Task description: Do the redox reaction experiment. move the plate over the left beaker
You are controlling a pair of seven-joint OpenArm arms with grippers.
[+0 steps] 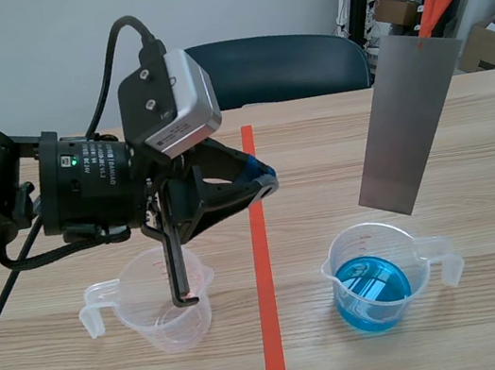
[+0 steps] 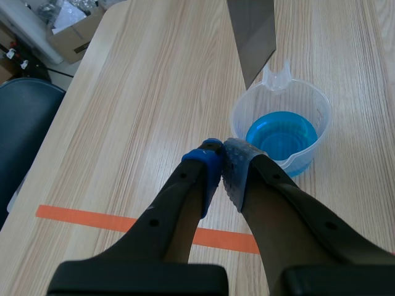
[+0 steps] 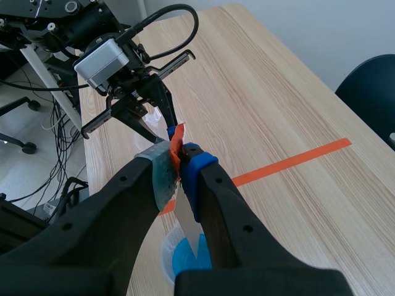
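- Hovers near the clear left beaker: left gripper, pads pressed together, clamping nothing.
- Hangs tilted above the blue-filled right beaker: thin grey plate, well apart from the left beaker.
- Pinched at its top by the right gripper, closed on it.
- Probably light, stiff, slick; best gripped at the orange-taped end.

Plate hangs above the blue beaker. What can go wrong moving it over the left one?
1. The space by the left beaker is occupied: the left claw hovers near it, so the plate may hit either.
2. The plate's lower corner hangs near the blue beaker; a low sweep could tip it.
3. The right claw pinches only the plate's top end, so it may swing.
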